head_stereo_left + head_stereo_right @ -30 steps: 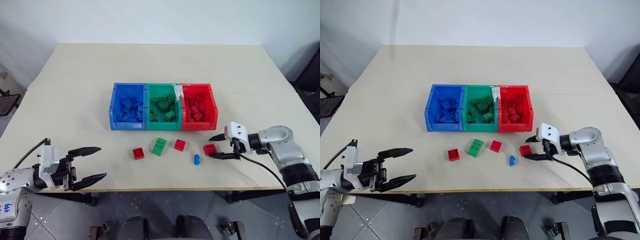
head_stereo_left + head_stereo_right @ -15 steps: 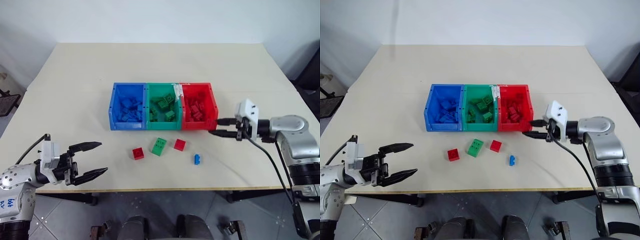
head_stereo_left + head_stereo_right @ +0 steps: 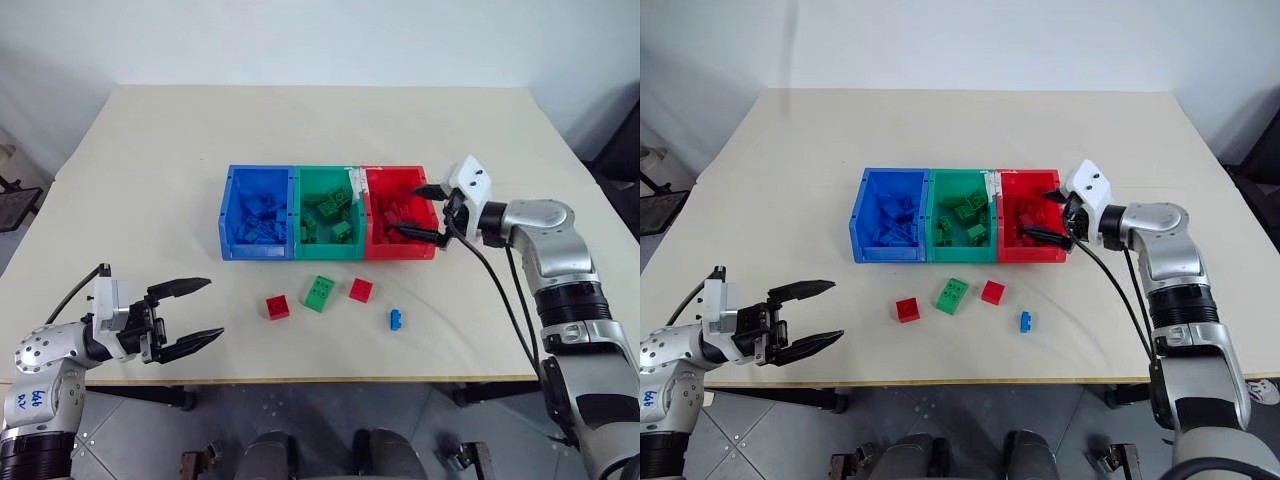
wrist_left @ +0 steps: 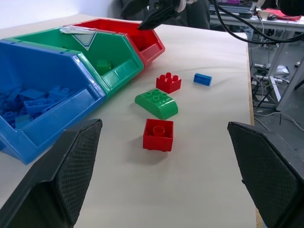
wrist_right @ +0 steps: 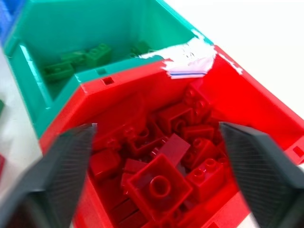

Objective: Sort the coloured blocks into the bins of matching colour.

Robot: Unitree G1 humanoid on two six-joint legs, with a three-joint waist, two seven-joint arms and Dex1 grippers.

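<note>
Red brick moved from table to bin

The right gripper [image 3: 418, 212] lifted it from beside the blue block [image 3: 394, 319] and now gapes above the red bin [image 3: 428, 247].

3 bins joined in a row: 1 blue [image 3: 257, 213], 1 green [image 3: 327, 212], 1 red [image 3: 400, 212], each w/ a heap of matching bricks, too many to count. Loose on table [image 3: 140, 170]: 2 red bricks [image 3: 277, 306] [image 3: 360, 290], 1 green [image 3: 319, 293], 1 blue [image 3: 395, 319] = 4 total
</note>
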